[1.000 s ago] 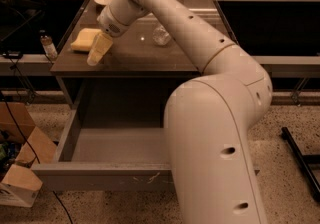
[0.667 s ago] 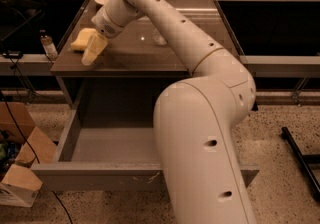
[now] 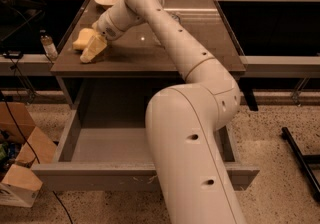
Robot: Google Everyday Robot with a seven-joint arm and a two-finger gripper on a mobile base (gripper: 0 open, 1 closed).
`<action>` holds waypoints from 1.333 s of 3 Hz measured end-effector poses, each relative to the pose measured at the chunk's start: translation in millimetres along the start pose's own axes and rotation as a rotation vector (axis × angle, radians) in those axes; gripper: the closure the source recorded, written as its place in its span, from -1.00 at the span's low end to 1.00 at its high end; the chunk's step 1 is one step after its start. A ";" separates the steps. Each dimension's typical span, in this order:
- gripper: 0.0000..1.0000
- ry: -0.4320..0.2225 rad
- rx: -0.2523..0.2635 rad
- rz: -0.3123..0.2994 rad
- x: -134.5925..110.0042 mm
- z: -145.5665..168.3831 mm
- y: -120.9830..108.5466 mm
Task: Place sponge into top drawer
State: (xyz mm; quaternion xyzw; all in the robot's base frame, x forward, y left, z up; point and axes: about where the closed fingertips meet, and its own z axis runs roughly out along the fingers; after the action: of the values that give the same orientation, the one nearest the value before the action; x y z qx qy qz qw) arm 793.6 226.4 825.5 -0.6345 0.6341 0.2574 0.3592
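Now sponge [image 3: 80, 39]: soft yellow pad, rounded corner, lying on table [image 3: 200, 43] left side. Gripper [image 3: 94, 49] low at its right edge; open or closed, can't tell. Drawer [image 3: 100, 177] pulled out below.

No text, label, brand, number or sign is legible to you anywhere in this view. The small bottle [image 3: 48, 47] left of the table [image 3: 190, 43], the cardboard box [image 3: 20, 188] on the floor and the front panel of the top drawer [image 3: 100, 175], which shows pale scratches only, bear nothing you can read. The gripper [image 3: 94, 48], over the left part of the tabletop just beside the sponge [image 3: 81, 38], likewise carries no readable marking.
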 end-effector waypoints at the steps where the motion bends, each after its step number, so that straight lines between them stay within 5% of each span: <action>1: -0.17 -0.006 0.021 0.022 4.0 -2.7 -9.0; 3: 0.77 -0.050 0.046 -0.033 -5.3 -43.4 5.2; 4: 1.00 -0.089 0.027 -0.135 -7.0 -85.8 45.6</action>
State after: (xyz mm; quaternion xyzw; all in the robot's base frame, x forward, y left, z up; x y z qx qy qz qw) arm 736.9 166.5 877.4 -0.6586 0.5768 0.2521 0.4123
